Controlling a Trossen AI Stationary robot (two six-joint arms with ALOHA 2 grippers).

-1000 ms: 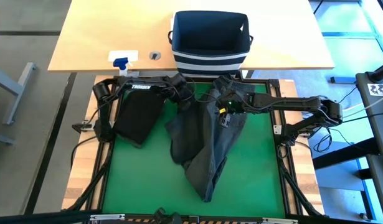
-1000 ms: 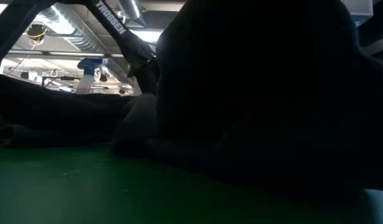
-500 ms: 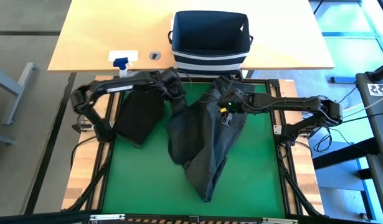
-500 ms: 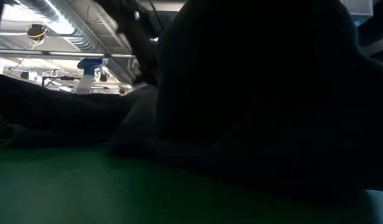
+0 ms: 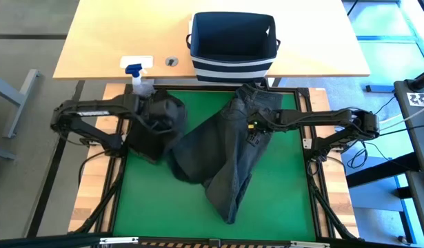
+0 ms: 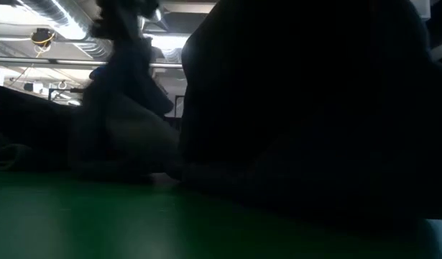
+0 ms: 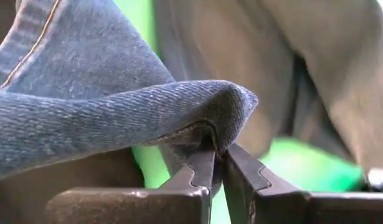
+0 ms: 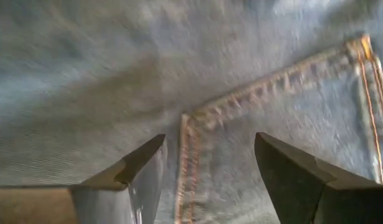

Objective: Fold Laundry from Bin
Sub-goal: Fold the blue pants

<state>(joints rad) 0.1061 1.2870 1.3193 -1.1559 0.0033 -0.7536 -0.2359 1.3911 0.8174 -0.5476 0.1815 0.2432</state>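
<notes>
1. The left hand [image 7: 217, 163] is pinching a folded edge of the jeans [image 5: 232, 148], its fingers pressed tight on a small ridge of blue denim. In the view from above it is sitting at the left side of the green mat [image 5: 280, 200], over the black garment [image 5: 148, 131].
2. The right hand [image 8: 208, 167] is standing spread, with nothing between its fingers. It is hovering just above the seat of the jeans, over a stitched pocket corner [image 8: 186, 118], near the waistband end.
3. The jeans are lying in the middle of the mat. Their long axis is running from the waistband, next to the bin [image 5: 232, 41], down to the leg ends at the near edge. One leg is fanning out leftwards toward the left hand.
4. The bin is standing on the wooden table [image 5: 101, 34] beyond the mat, and no cloth is showing inside it. A spray bottle [image 5: 137, 72] is standing to its left.
5. The relation that matters now: the bulk of the jeans is lying to the right of the left hand, so any pull by that hand is likely drawing cloth leftwards, across the long axis. The right hand is the nearer one to the waistband, and it looks best placed to pin or take that end.
6. My judgement is that the jeans are being spread flat and no fold is made yet. The black garment beside them is looking folded, not bunched.
7. The view at table height is mostly blocked by dark cloth, so it is adding little.
</notes>
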